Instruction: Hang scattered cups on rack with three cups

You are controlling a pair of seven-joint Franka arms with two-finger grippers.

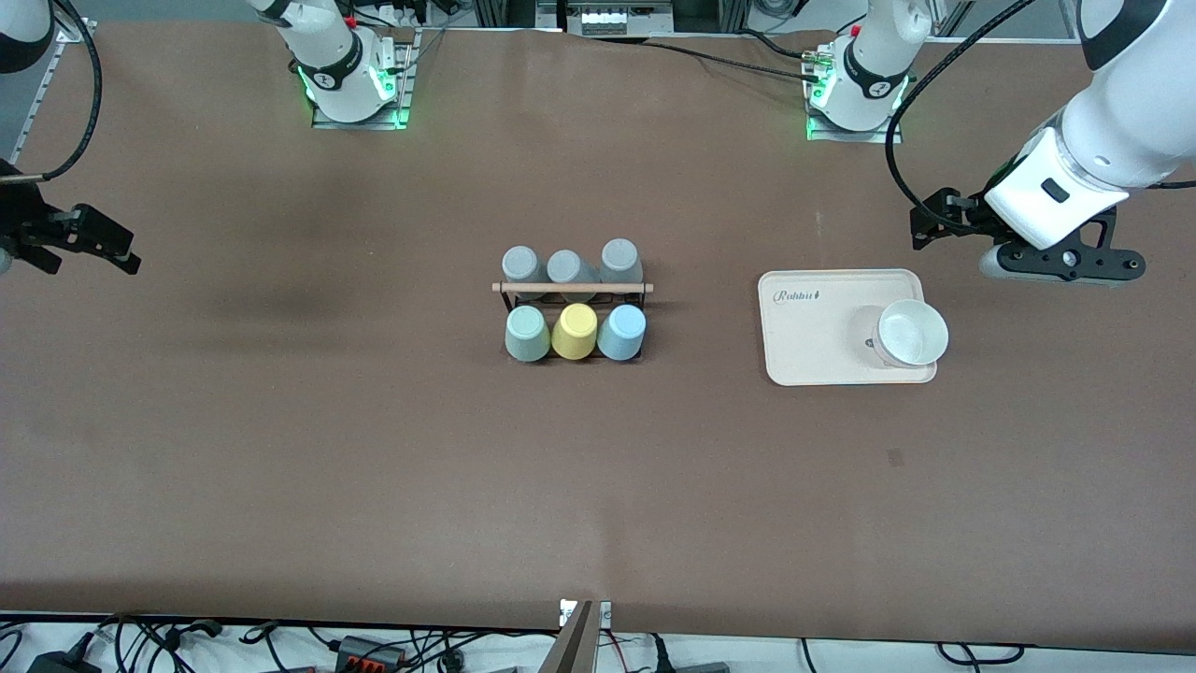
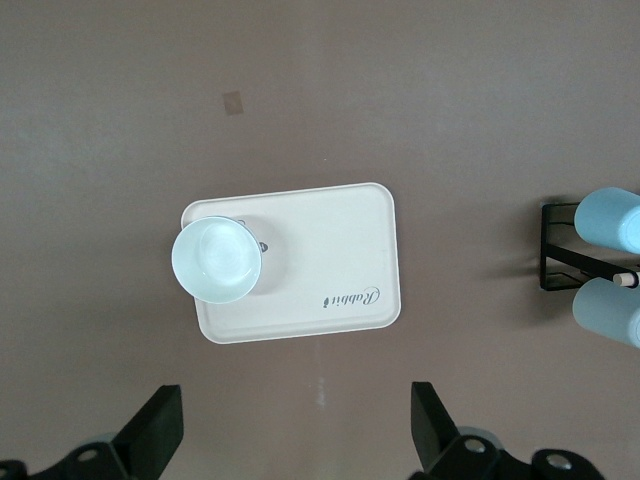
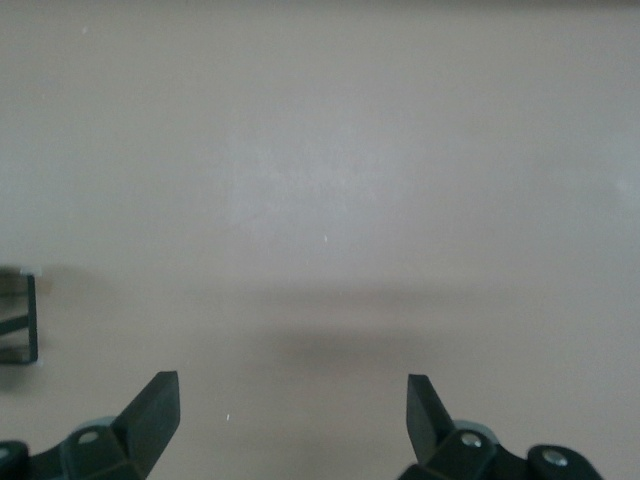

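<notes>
The black wire rack (image 1: 573, 290) with a wooden rod across its top stands mid-table. Three grey cups (image 1: 567, 266) hang on its side toward the robots' bases. On the side nearer the front camera hang a mint green cup (image 1: 527, 334), a yellow cup (image 1: 575, 332) and a light blue cup (image 1: 622, 333). A pale whitish cup (image 1: 910, 334) stands mouth-up on the cream tray (image 1: 813, 341). My left gripper (image 1: 930, 224) hovers open and empty over the table beside the tray. My right gripper (image 1: 93, 260) moves open and empty over the right arm's end of the table.
The left wrist view shows the tray (image 2: 330, 260), the pale cup (image 2: 217, 260) and the rack's end (image 2: 555, 262) with the light blue cup (image 2: 610, 216), past my open left gripper (image 2: 297, 398). The right wrist view shows bare table past my right gripper (image 3: 292, 388) and a rack corner (image 3: 28, 322).
</notes>
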